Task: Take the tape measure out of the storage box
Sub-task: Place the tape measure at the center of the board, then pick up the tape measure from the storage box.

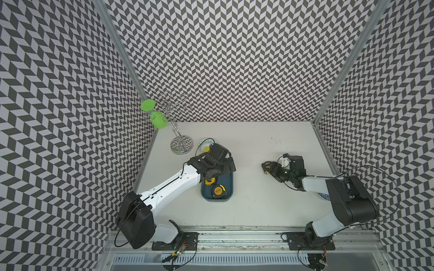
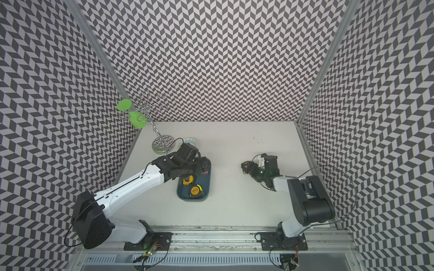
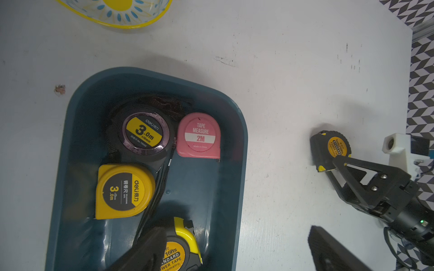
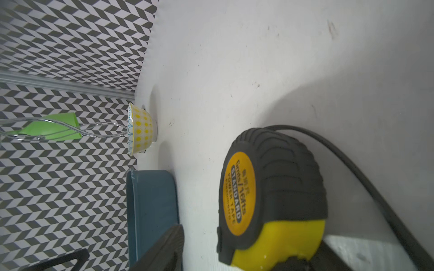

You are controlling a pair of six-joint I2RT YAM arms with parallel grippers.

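A black-and-yellow tape measure (image 3: 337, 146) lies flat on the table (image 3: 281, 93), well apart from the storage box (image 3: 152, 74). It sits between the parted jaws of the right gripper (image 1: 267, 168). The left gripper (image 3: 237, 230) hangs over the box, spread wide.

- In the storage box (image 3: 77, 131) are seen a black round tape measure (image 3: 143, 132), a pink one (image 3: 199, 136), a yellow one (image 3: 122, 191) and a black-and-yellow one (image 3: 179, 248).
- A fifth tape measure (image 3: 328, 147) is seen well apart from the box, at the right gripper (image 3: 337, 164).
- A patterned bowl (image 3: 112, 13) is set near the box.
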